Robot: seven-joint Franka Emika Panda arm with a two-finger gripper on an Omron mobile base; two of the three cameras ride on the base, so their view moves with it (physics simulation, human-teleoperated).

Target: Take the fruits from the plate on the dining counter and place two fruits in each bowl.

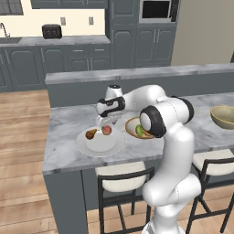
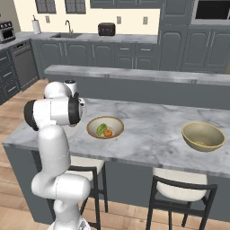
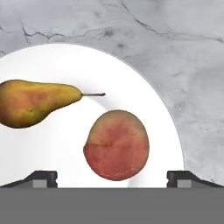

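On the dining counter the white plate carries a brown pear and a reddish-pink round fruit. My gripper hangs open just above the reddish fruit. In the hand view, that fruit lies between my fingertips, with the pear to its left on the plate. Right of the plate, the near tan bowl contains a green oval fruit and a small orange one. The far bowl holds nothing.
A raised ledge runs behind the counter. Cushioned stools stand under its front edge. The counter's left end lies close to the plate. A toaster sits on the back worktop.
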